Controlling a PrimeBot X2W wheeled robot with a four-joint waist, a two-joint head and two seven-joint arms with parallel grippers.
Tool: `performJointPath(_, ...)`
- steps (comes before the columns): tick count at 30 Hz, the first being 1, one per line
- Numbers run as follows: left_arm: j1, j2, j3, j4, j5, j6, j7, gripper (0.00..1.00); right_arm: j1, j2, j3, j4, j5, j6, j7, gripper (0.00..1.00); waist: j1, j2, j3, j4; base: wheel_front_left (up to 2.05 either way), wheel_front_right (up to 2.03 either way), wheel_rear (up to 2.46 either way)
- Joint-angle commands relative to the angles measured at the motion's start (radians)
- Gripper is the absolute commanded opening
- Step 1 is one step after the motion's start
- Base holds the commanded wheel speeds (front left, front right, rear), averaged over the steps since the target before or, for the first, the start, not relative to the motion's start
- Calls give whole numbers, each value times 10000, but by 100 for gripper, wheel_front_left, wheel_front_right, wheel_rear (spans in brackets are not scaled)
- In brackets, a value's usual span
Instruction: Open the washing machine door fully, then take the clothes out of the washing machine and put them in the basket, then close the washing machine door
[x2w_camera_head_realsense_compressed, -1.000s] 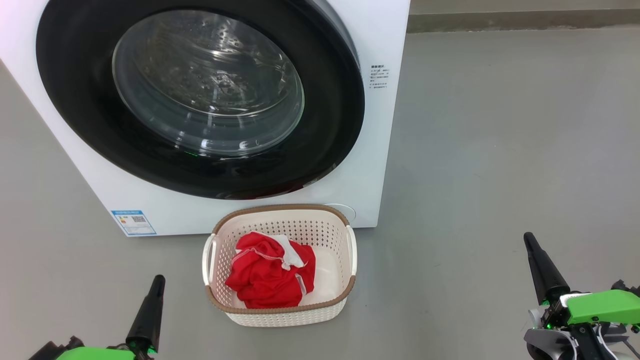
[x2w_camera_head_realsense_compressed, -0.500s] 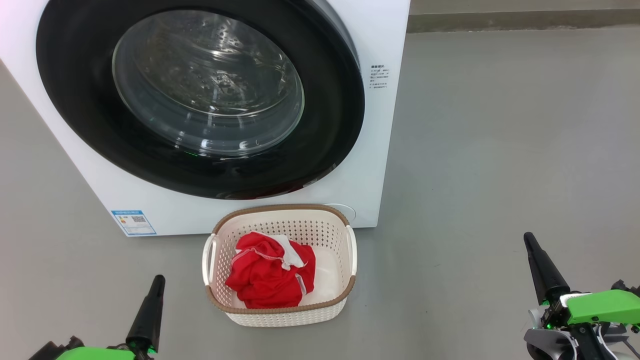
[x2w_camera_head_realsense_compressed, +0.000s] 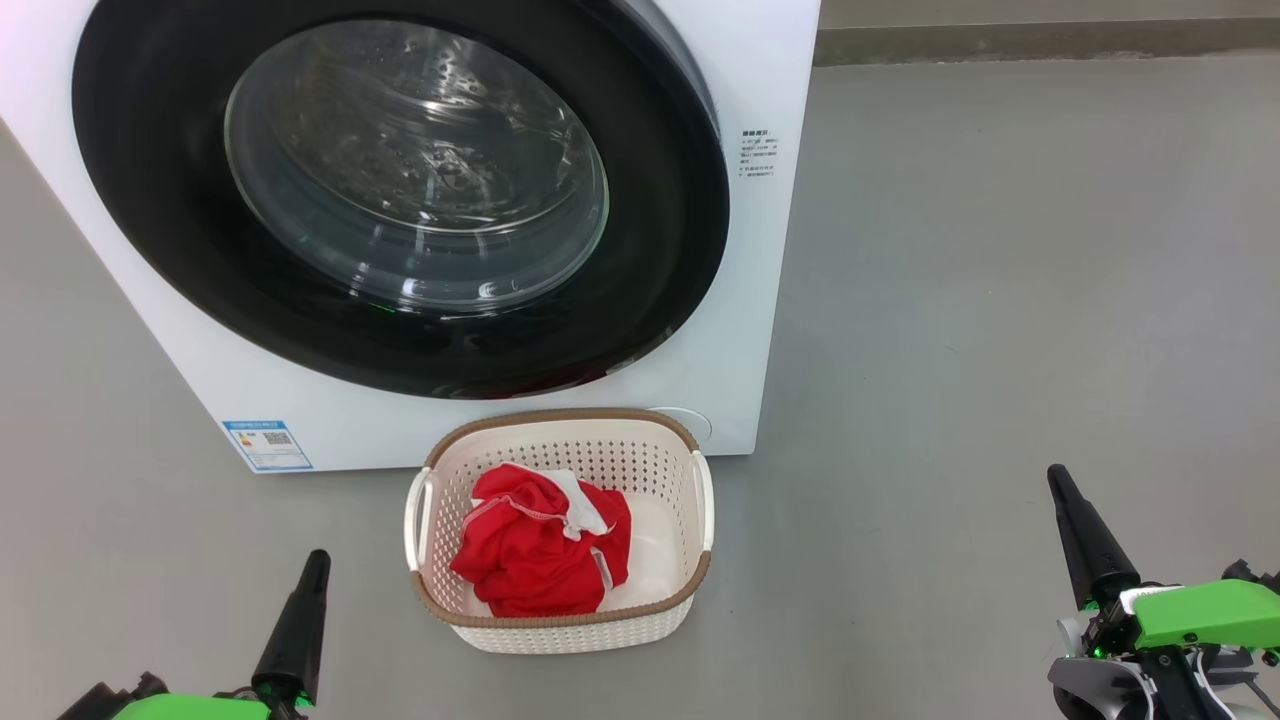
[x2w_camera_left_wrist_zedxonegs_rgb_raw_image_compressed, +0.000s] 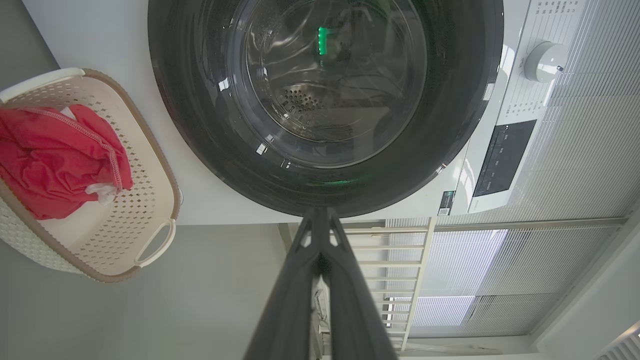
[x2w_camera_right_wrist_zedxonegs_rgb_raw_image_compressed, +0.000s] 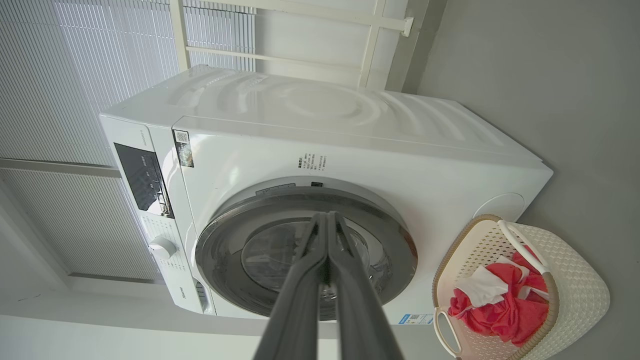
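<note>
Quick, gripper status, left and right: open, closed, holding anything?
Left gripper: closed, holding nothing.
Right gripper: closed, holding nothing.

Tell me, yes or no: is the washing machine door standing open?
No, the washing machine door sits shut, its black rim lying against the front of the washing machine.

Left claw (x2w_camera_head_realsense_compressed: 316, 560) and right claw (x2w_camera_head_realsense_compressed: 1056, 478) closed, empty, low.

Smooth grey floor (x2w_camera_head_realsense_compressed: 1000, 300) before me, evenly lit, darker skirting strip (x2w_camera_head_realsense_compressed: 1040, 42) along its far edge, white slatted blinds (x2w_camera_right_wrist_zedxonegs_rgb_raw_image_compressed: 75, 65) (brighter in places), cream frame bars (x2w_camera_right_wrist_zedxonegs_rgb_raw_image_compressed: 371, 45) beside them.
</note>
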Motion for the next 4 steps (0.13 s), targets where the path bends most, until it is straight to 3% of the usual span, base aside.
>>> performJointPath(1, -413, 91, 341, -205, -67, -69, 36, 0, -428, -154, 147, -244, 58, 6, 59, 0, 0, 0, 0, 0, 0, 0, 0)
performJointPath(4, -413, 91, 341, -205, -67, -69, 36, 0, -428, -154, 147, -244, 58, 6, 59, 0, 0, 0, 0, 0, 0, 0, 0)
